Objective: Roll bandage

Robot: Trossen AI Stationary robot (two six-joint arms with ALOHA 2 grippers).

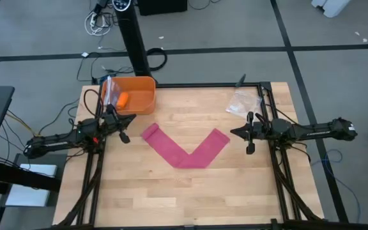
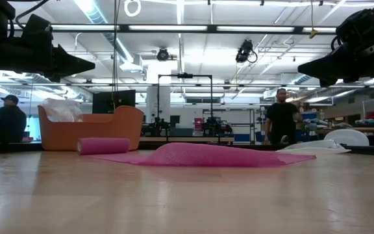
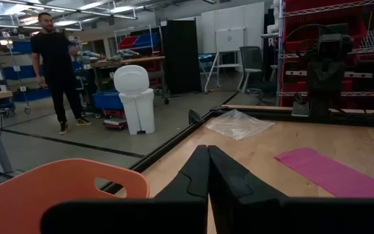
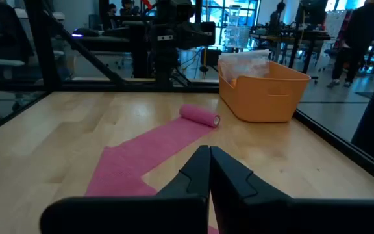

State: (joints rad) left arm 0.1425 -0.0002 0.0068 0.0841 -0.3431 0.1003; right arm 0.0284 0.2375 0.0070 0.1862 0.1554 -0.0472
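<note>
High view: bandage (image 1: 185, 149) on wooden table (image 1: 139, 191)

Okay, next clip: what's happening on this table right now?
Nothing is being handled yet. A pink bandage lies on the wooden table in a V shape, one end rolled up near the orange bin. The left gripper and right gripper hang above the table on either side of it, both shut and empty. A clear plastic bag sits at the far right corner.

Magenta-pink bandage (image 1: 185, 149), orange bin (image 1: 135, 94), pale wood-grain table (image 1: 171, 198), seemingly clear plastic bag (image 1: 243, 102).
</note>
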